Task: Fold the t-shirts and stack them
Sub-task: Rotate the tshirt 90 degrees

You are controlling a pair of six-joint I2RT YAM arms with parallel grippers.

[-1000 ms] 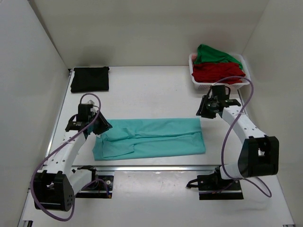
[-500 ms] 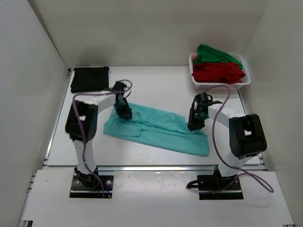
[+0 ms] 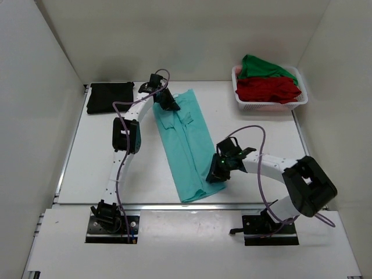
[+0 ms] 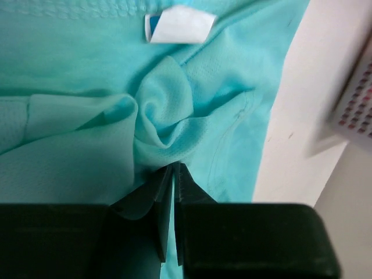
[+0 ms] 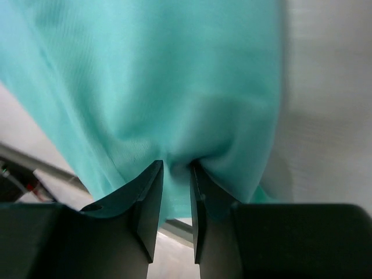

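The teal t-shirt (image 3: 186, 142) lies folded lengthwise as a long strip running from the far middle of the table to its near edge. My left gripper (image 3: 170, 102) is shut on the cloth at its far end, near the collar; the left wrist view shows the fabric (image 4: 163, 122) bunched at the fingertips and the white neck label (image 4: 177, 24). My right gripper (image 3: 213, 173) is closing at the strip's right edge near the hem, with no cloth pinched between the jaws yet. The black t-shirt (image 3: 110, 97) lies folded at the far left.
A white lattice basket (image 3: 268, 103) at the far right corner holds the red t-shirt (image 3: 267, 88) and the green t-shirt (image 3: 261, 65). The metal rail of the table's near edge (image 3: 145, 206) runs just below the teal shirt's hem. White walls enclose the table on three sides.
Both grippers have swung the teal shirt from lying crosswise to lying lengthwise. The left gripper went to the far middle, the right gripper came toward the near edge.
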